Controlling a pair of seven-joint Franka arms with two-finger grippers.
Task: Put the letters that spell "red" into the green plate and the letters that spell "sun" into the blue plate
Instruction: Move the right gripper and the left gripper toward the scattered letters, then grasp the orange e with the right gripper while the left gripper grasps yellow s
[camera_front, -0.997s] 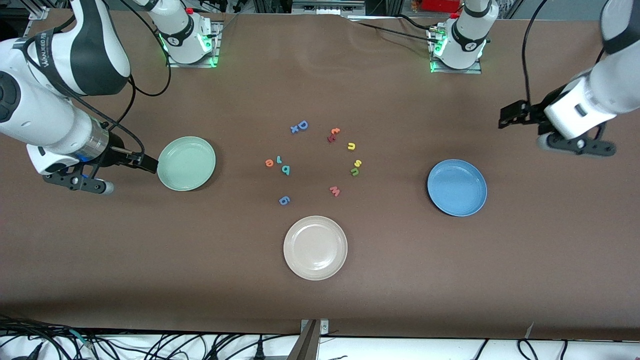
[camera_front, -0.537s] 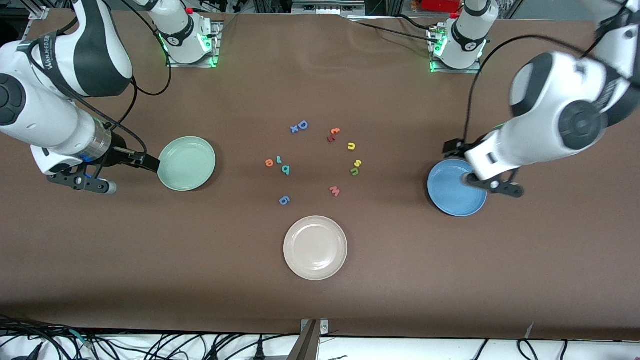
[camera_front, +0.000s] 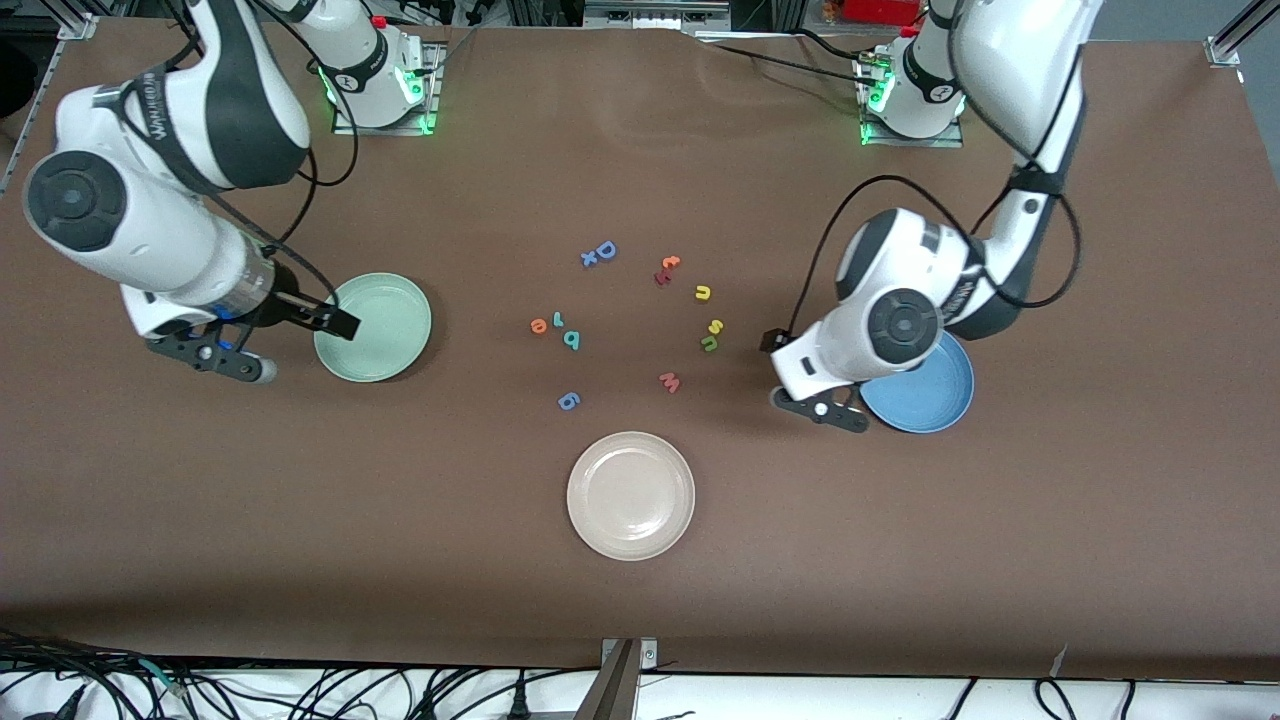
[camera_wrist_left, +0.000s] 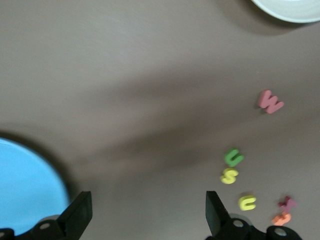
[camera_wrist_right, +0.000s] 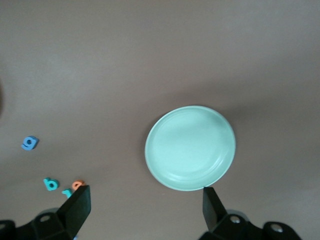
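The orange "e" (camera_front: 539, 325), teal "r" (camera_front: 559, 319) and teal "d" (camera_front: 572, 340) lie together mid-table. The yellow "u" (camera_front: 703, 292), yellow "s" (camera_front: 715, 326) and green "n" (camera_front: 709, 343) lie toward the left arm's end. The green plate (camera_front: 373, 327) and blue plate (camera_front: 930, 395) hold nothing. My left gripper (camera_front: 820, 408) hangs open over bare table between the blue plate (camera_wrist_left: 25, 185) and the "s" (camera_wrist_left: 229, 175), nothing between its fingers (camera_wrist_left: 75, 215). My right gripper (camera_front: 212, 358) is open beside the green plate (camera_wrist_right: 190, 147), with the "e" (camera_wrist_right: 77, 185) near one finger.
A cream plate (camera_front: 630, 495) sits nearest the front camera. Other letters lie around: a pink "w" (camera_front: 669, 382), a blue "g" (camera_front: 568, 401), a blue "D" (camera_front: 604, 250) with a small "x", and a red-orange pair (camera_front: 667, 268).
The left arm has swung in from the table's end, across the blue plate, to its rim on the letters' side. The right arm has shifted a little toward the green plate.
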